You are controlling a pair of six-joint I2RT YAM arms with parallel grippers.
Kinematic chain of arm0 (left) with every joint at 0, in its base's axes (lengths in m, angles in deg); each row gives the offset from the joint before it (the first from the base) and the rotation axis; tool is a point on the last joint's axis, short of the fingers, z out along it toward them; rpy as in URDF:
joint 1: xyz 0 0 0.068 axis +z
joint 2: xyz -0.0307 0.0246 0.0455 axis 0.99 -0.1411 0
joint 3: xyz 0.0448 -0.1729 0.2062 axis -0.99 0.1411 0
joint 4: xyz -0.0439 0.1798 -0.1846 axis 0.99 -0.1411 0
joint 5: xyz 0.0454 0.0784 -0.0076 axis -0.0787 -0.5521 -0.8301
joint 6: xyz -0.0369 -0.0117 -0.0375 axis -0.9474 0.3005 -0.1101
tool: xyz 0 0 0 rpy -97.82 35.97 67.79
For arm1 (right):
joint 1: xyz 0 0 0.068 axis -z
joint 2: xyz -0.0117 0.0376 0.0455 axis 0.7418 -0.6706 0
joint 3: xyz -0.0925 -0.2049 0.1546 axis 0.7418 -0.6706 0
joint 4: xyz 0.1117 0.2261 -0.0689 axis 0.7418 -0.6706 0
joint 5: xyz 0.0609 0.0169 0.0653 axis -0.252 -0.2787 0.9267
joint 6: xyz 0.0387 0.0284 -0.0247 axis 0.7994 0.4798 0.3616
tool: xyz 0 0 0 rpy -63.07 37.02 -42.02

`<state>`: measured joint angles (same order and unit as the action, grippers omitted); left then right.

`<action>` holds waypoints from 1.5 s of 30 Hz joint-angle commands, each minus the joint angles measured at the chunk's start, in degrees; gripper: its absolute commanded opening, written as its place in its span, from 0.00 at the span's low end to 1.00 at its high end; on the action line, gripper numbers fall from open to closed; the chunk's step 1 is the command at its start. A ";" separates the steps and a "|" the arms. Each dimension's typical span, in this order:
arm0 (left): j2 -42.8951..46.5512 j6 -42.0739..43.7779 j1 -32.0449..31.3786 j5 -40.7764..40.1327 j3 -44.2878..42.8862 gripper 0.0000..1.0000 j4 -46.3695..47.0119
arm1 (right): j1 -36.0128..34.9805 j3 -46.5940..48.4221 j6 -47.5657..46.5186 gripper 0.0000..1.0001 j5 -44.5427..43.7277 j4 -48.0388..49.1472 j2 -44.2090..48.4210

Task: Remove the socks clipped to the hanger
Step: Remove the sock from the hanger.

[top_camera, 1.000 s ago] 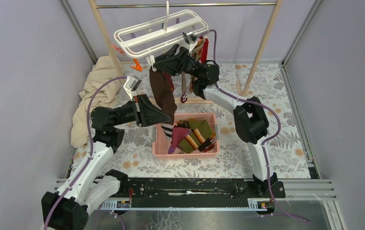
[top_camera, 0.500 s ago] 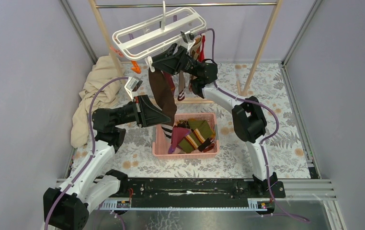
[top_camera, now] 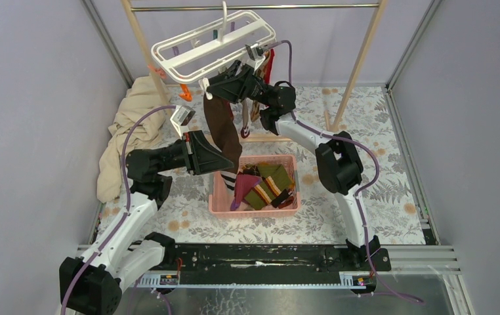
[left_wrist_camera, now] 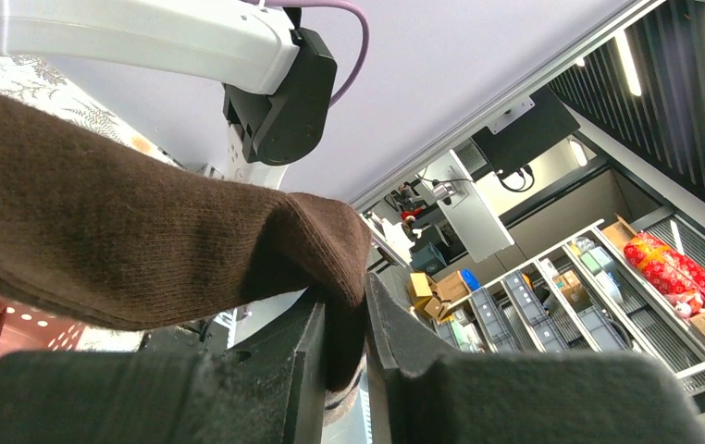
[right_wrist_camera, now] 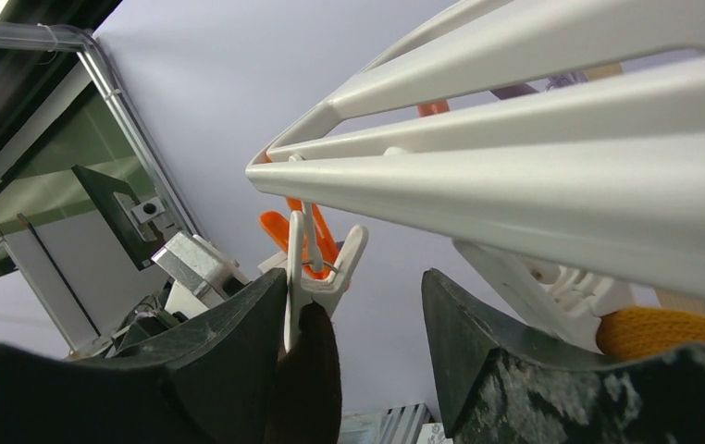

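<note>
The white hanger [top_camera: 195, 49] hangs tilted from the metal rail. A long brown sock [top_camera: 223, 128] hangs from a white clip [top_camera: 206, 86] at its near edge. My left gripper [top_camera: 226, 159] is shut on the brown sock's lower part [left_wrist_camera: 344, 314]. My right gripper [top_camera: 216, 83] is open just under the hanger, its jaws on either side of the white clip [right_wrist_camera: 316, 273] that holds the brown sock [right_wrist_camera: 316, 379]. More socks [top_camera: 268, 65] in red and tan hang at the hanger's right end. An orange clip [right_wrist_camera: 307, 236] shows behind.
A pink basket [top_camera: 218, 194] below holds several removed socks [top_camera: 265, 186]. A beige cloth [top_camera: 129, 125] lies heaped at the left. Wooden posts [top_camera: 359, 56] carry the rail [top_camera: 313, 6]. The walls stand close on both sides.
The hanger and my right gripper have shifted slightly left. My left gripper still holds the brown sock in the same place.
</note>
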<state>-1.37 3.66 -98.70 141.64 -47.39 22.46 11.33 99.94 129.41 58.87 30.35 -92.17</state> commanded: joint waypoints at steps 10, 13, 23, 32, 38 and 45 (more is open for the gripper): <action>-1.02 -1.40 0.22 1.04 2.18 0.25 6.57 | -1.54 7.71 1.94 0.62 0.74 3.17 -1.66; -1.30 -1.50 0.21 1.01 2.54 0.25 7.03 | -1.50 8.43 2.21 0.61 0.90 3.13 -1.95; -2.33 -1.60 0.21 1.30 3.61 0.24 8.24 | -1.62 10.25 3.08 0.45 0.55 2.86 -2.82; -2.73 -1.51 0.21 1.45 3.73 0.24 8.27 | -1.63 11.31 3.32 0.17 0.48 2.19 -3.31; -2.13 -1.41 0.28 1.58 3.25 0.23 7.58 | -1.64 10.15 2.78 0.21 0.29 2.02 -2.98; -2.29 -0.09 0.21 1.58 3.74 0.23 6.34 | -1.46 1.62 2.47 0.77 -0.13 5.15 0.45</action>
<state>-4.06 2.46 -98.70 142.45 -44.02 27.14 10.37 106.65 132.27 58.77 31.16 -95.47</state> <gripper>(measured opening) 0.230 0.735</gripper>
